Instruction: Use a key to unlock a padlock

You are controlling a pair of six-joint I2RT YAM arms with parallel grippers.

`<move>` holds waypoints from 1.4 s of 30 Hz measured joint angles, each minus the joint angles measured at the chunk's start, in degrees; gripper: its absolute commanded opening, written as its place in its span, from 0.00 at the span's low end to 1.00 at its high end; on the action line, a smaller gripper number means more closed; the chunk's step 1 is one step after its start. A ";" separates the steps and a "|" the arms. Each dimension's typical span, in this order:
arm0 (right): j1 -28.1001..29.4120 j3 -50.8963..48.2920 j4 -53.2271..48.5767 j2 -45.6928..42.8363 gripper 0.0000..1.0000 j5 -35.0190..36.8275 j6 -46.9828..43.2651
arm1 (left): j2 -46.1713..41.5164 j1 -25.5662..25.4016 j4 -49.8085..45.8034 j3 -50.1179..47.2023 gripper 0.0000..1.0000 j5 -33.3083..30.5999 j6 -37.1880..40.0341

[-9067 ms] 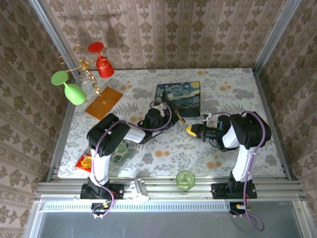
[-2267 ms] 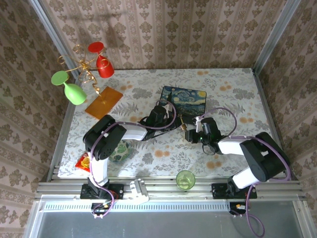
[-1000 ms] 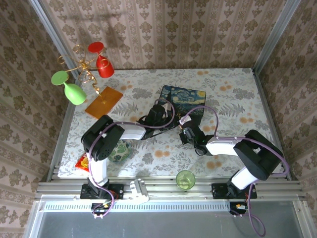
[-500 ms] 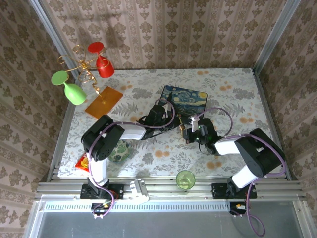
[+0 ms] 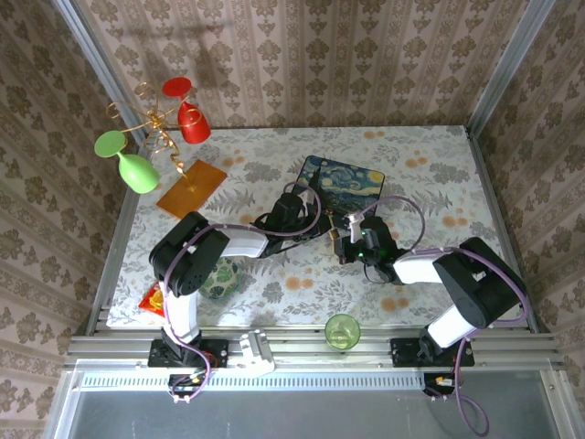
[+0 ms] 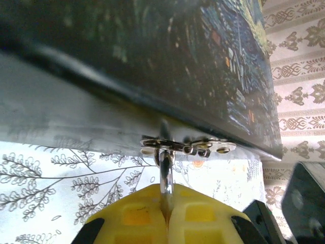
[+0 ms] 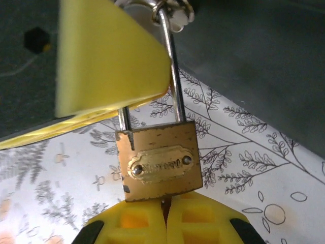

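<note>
now, left claw (image 6: 166,199) tight on the shackle (image 7: 174,71) of the padlock (image 7: 160,161), right claw (image 7: 164,206) together just beneath its body

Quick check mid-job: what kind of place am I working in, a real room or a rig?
Most likely a staged robot test cell, not a home. Patterned wallpaper panels sit inside an aluminium frame. A floral tablecloth carries props: a painted box and a gold stand of coloured glasses.

Tiny scuffed brass padlock (image 7: 159,161), silver shackle (image 7: 175,76) apparently closed, upright through box hasp (image 7: 171,7).
</note>
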 measured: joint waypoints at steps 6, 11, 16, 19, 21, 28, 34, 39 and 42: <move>5.57 5.18 -9.81 0.94 0.20 15.67 -1.97 | 0.00 0.09 -0.11 -0.02 0.00 -0.66 0.00; 6.27 6.27 -12.04 2.05 0.38 22.21 -1.73 | 0.00 0.02 0.35 -0.02 0.00 -0.42 -0.04; 4.11 2.95 -10.75 -1.01 0.43 19.54 -0.37 | -0.02 0.09 0.26 -0.04 0.00 0.46 -0.02; 1.14 -0.26 -8.81 -4.28 0.43 14.53 0.42 | -0.13 0.02 -0.63 -0.04 0.00 1.38 0.00; -0.07 -1.29 -8.02 -4.96 0.43 11.41 0.61 | -0.37 -0.02 -1.16 -0.04 0.00 1.79 0.07; -0.44 -2.47 -6.88 -6.08 0.39 5.84 0.28 | -0.76 0.02 -2.73 -0.04 0.00 1.97 0.24; -2.34 -3.67 -6.71 -8.22 0.40 5.99 1.22 | -0.76 0.02 -2.73 -0.07 0.06 1.97 0.44; -2.73 -3.65 -6.86 -9.51 0.41 5.97 1.66 | -0.79 -0.02 -4.02 -0.07 0.07 0.85 2.75; -2.60 -3.63 -6.10 -8.85 0.43 5.03 1.86 | -0.76 -0.02 -4.85 -0.07 0.07 0.61 3.28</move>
